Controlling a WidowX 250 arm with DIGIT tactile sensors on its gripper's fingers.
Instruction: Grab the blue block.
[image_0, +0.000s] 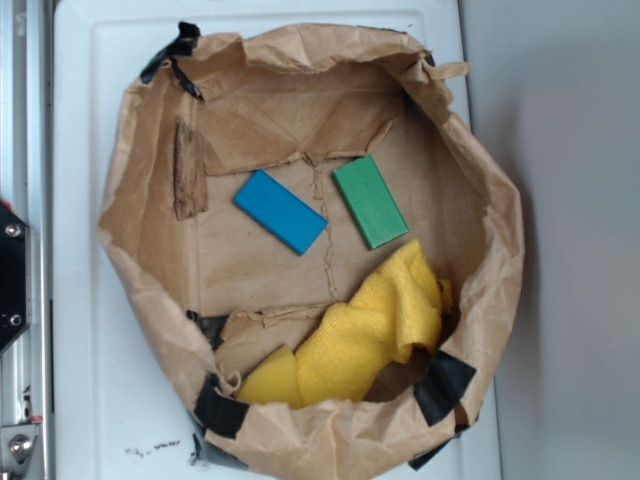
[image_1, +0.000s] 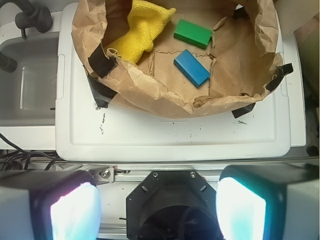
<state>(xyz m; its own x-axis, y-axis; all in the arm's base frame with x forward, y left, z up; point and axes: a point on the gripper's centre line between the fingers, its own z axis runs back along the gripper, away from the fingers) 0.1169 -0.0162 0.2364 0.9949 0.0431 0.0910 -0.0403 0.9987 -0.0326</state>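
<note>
- While the gripper (image_1: 158, 200) hangs with its jaws spread wide and empty over the rail at the near edge, the blue block (image_1: 192, 67) lies well apart from it, toward 12 o'clock in the wrist view.
- The block rests flat on the floor of the brown paper bag (image_1: 165, 95) (rim rolled down, patched with black tape).
- The green block (image_1: 193, 33) sits near it at 12 o'clock, not touching.
- A yellow cloth (image_1: 142, 30) is bunched at its 10 o'clock.
- The bag stands on a white tray (image_1: 170, 135).

A white plastic tabletop (image_1: 175, 135) adjoins a grey sink (image_1: 25, 90); plain grey wall (image_0: 570, 120) beside.
</note>
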